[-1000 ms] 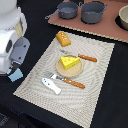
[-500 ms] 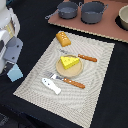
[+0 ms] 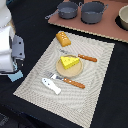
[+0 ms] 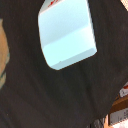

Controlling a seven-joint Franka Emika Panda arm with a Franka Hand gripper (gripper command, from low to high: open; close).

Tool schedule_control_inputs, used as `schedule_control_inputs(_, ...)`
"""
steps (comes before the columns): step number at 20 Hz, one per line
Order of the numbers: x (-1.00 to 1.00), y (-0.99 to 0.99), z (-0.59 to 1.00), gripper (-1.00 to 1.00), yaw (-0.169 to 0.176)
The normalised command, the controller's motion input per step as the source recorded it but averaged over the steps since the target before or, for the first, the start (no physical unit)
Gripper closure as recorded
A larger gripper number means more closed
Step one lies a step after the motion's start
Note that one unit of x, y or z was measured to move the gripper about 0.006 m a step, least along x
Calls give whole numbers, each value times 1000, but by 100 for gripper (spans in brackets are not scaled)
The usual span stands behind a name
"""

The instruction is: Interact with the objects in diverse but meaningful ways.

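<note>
The pale blue block (image 3: 15,76) lies on the black table at the exterior view's left, partly hidden under my arm. In the wrist view the pale blue block (image 4: 66,32) is at the upper middle with no fingers showing around it. My gripper (image 3: 18,60) hangs just above the block, and its jaws stand wide open. On the striped mat (image 3: 100,85), the yellow cheese wedge (image 3: 70,62) sits on a round wooden plate (image 3: 75,73). The bread loaf (image 3: 63,38) lies at the mat's far corner. The white fish piece (image 3: 51,85) lies near the mat's front edge.
A knife (image 3: 84,57) and a fork (image 3: 67,80), both with orange handles, lie beside the plate. Two grey pots (image 3: 80,10) stand on a brown board at the back. A pale bowl (image 3: 123,17) is at the back right.
My arm has shifted slightly toward the exterior view's left. The blue block stays on the table, and the items on the mat have not moved.
</note>
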Motion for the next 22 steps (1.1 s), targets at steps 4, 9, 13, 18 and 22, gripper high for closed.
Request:
schedule_control_inputs(4, -324, 0, -376, -100, 54)
schedule_control_inputs(9, -359, 0, -352, -100, 46)
schedule_control_inputs(13, -475, 68, -376, -100, 53)
schedule_control_inputs(18, -497, 90, -386, -100, 56)
schedule_control_inputs(22, -351, 162, -347, -100, 68)
